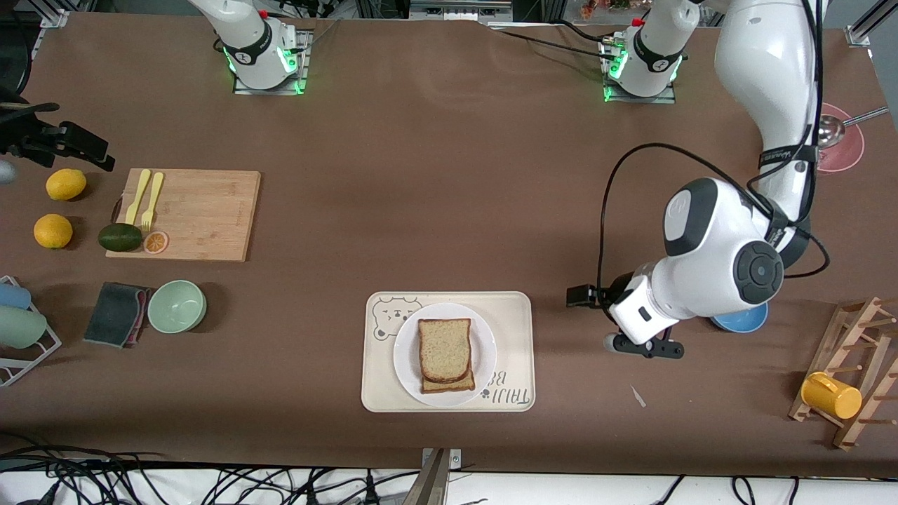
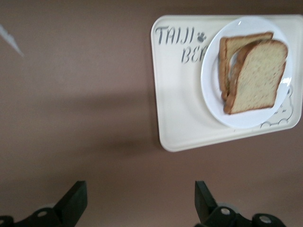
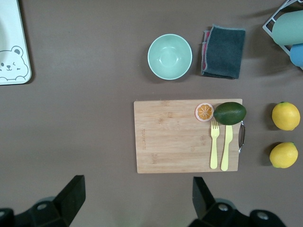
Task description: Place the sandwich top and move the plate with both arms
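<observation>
Landmark: tray (image 1: 515, 308), near front-camera edge of table, midway between arm ends.
Plate (image 1: 407, 358) lay on tray. Sandwich top (image 1: 444, 347) lay on plate, atop another slice (image 1: 449, 384), slightly offset.
Left gripper (image 1: 642, 345) hovered over bare table, off tray toward left arm's end, jaws apart.
Bowl (image 1: 177, 306) and cloth (image 1: 116, 313) sat well off tray toward right arm's end; cloth just beside bowl.
Cutting board (image 1: 203, 214) lay farther from camera than bowl; fork (image 1: 151, 201), avocado (image 1: 120, 237) on it.
Right gripper (image 3: 135, 196) hovered over table beside cutting board, jaws apart.
</observation>
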Robot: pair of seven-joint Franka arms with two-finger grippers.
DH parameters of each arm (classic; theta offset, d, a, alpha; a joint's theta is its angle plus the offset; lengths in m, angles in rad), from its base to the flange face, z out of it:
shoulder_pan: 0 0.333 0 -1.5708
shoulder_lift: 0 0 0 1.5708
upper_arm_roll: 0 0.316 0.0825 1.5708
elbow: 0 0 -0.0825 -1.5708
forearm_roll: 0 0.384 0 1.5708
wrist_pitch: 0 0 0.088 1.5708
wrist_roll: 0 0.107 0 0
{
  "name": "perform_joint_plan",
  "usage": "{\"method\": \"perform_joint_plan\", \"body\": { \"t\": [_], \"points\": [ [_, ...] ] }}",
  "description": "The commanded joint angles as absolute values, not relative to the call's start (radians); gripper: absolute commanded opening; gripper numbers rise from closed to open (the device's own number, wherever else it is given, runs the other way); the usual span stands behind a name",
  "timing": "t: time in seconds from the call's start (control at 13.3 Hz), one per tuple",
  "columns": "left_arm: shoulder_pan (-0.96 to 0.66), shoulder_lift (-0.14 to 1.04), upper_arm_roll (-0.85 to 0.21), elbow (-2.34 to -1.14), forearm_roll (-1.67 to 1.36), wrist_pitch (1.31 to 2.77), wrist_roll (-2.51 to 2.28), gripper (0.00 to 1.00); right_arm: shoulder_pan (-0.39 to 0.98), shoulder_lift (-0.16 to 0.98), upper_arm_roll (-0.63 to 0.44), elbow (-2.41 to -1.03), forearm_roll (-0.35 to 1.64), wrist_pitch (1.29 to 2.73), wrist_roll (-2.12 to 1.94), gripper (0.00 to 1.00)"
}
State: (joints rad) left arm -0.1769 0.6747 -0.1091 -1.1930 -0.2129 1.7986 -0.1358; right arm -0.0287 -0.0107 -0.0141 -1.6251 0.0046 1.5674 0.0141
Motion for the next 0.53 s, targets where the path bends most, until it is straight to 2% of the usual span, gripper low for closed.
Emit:
{"method": "perform_joint_plan", "body": {
  "t": [0.0, 0.23, 0.45],
  "points": [
    [-0.170, 0.606, -0.100, -1.244, -0.176, 1.755, -0.166, 1.00, -0.032, -0.006, -0.011, -1.605, 0.021, 1.549, 0.020, 1.00],
    [-0.170, 0.556, -0.103, -1.258, 0.001, 1.707, -0.163, 1.00, -0.032, -0.006, -0.011, -1.605, 0.021, 1.549, 0.020, 1.00],
    [-0.154, 0.407, -0.103, -1.337, 0.003, 1.698, -0.156, 1.00, -0.032, -0.006, -0.011, -1.605, 0.021, 1.549, 0.020, 1.00]
  ]
}}
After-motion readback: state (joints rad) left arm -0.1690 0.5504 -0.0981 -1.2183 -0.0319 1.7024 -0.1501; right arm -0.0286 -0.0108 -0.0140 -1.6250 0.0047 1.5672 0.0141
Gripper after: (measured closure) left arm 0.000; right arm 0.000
